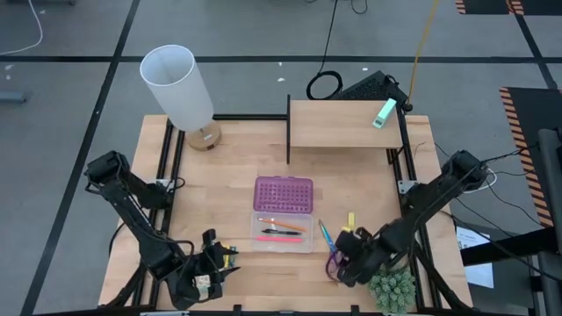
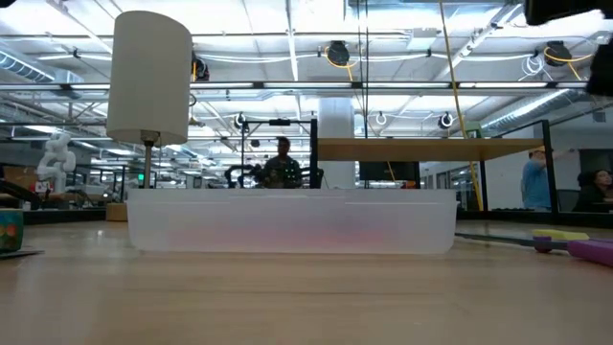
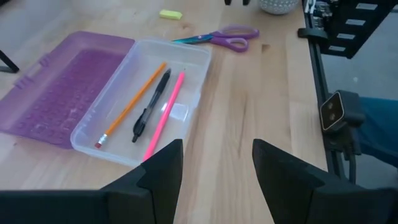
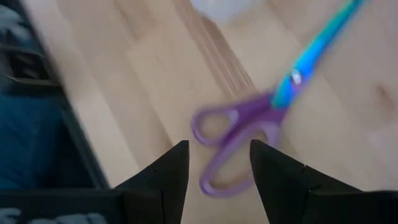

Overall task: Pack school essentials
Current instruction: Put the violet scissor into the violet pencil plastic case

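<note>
Hovering low over the desk [image 1: 246,149] near its front right, the right hand [image 1: 344,259] sits just above the purple-handled scissors [image 4: 249,134], fingers apart, handles showing between them in the right wrist view; we can't tell if they touch. Scissors lie flat on the desk right of the clear case [image 1: 283,234], teal blades pointing toward it. Left hand [image 1: 209,263] waits at the front left, fingers spread, holding nothing, aimed at the case. Case is open, purple studded lid [image 1: 283,194] folded flat behind it. Inside we see an orange pencil [image 3: 132,104], a dark pen [image 3: 151,106] and a pink pen [image 3: 165,115], side by side. Small yellow piece [image 3: 170,14] lies on the desk near the scissors.
</note>
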Tool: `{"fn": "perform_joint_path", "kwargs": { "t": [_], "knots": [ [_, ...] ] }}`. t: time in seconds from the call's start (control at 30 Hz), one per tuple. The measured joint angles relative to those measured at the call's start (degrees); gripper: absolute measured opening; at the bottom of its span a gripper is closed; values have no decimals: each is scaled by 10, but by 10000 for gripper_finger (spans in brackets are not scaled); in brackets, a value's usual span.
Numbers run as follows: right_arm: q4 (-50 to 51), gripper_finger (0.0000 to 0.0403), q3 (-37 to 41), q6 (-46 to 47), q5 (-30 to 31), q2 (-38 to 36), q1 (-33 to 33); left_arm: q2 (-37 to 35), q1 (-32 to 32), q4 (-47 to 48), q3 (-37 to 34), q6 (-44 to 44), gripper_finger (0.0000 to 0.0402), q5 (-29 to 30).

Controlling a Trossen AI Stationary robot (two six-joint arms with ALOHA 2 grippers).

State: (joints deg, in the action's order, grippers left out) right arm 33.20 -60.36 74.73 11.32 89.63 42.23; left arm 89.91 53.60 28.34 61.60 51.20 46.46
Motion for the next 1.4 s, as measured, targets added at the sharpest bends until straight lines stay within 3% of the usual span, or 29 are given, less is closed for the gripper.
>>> {"fn": "perform_joint_path", "kwargs": {
  "t": [0.23,0.4,0.87,1.3,1.4],
  "knots": [
    [121,164,-70,41,-39,75,-1,0,0,-14,0,-1,198,0],
    [123,164,-69,56,-70,111,-4,1,1,-15,0,-1,198,0],
    [139,159,-69,42,-68,162,-16,28,-5,-16,0,-11,198,-3],
    [142,19,-61,91,-68,163,-20,28,-7,-22,0,-11,198,-4],
    [144,9,-58,97,-66,163,-21,28,-7,-23,0,-12,198,-4]
  ]
}}
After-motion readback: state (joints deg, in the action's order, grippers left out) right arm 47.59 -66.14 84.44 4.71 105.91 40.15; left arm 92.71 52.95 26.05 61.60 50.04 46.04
